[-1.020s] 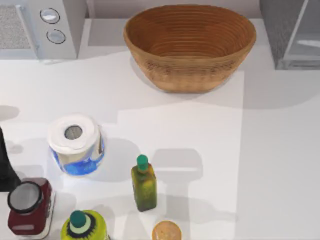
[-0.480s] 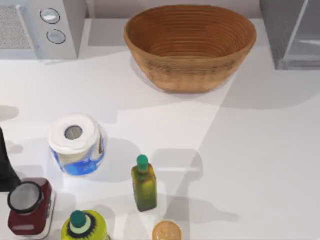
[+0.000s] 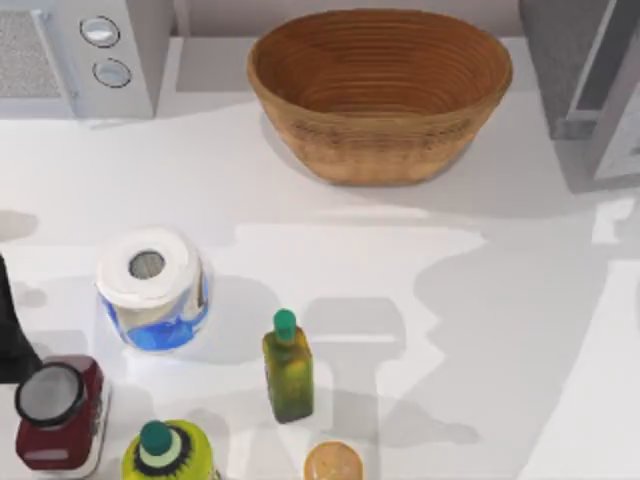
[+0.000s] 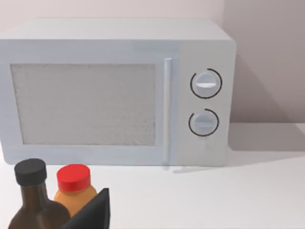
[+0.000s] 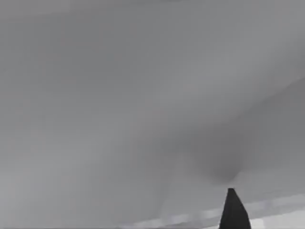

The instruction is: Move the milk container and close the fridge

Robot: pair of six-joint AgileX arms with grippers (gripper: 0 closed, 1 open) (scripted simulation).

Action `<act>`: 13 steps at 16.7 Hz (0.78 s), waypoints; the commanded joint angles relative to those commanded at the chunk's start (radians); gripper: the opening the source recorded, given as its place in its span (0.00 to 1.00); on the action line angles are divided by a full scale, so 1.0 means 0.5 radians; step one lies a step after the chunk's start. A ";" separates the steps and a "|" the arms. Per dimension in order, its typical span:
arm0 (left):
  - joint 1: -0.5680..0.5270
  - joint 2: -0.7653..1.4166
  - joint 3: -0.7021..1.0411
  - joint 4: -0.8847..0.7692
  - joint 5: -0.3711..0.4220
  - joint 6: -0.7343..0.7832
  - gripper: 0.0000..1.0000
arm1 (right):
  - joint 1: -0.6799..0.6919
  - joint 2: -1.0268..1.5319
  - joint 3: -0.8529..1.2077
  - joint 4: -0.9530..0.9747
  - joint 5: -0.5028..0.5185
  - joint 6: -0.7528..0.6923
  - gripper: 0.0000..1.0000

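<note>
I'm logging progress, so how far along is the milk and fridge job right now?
No carton stands on the table among the bottles, so the milk move looks done, though I can't see where it went. In hand: the fridge door stands ajar at the top view's right. Left: shutting it fully.

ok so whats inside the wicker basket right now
Nothing that I can see: the top view looks down into the wicker basket and shows bare woven ribs. Its near wall hides a strip of the floor, so something small lying flat there could be missed.
</note>
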 joint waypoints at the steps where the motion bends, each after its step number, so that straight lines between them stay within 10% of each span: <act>1: 0.000 0.000 0.000 0.000 0.000 0.000 1.00 | 0.098 -0.031 -0.044 0.048 0.094 0.091 1.00; 13: 0.000 0.000 0.000 0.000 0.000 0.000 1.00 | 0.246 0.000 -0.019 0.154 0.293 0.276 1.00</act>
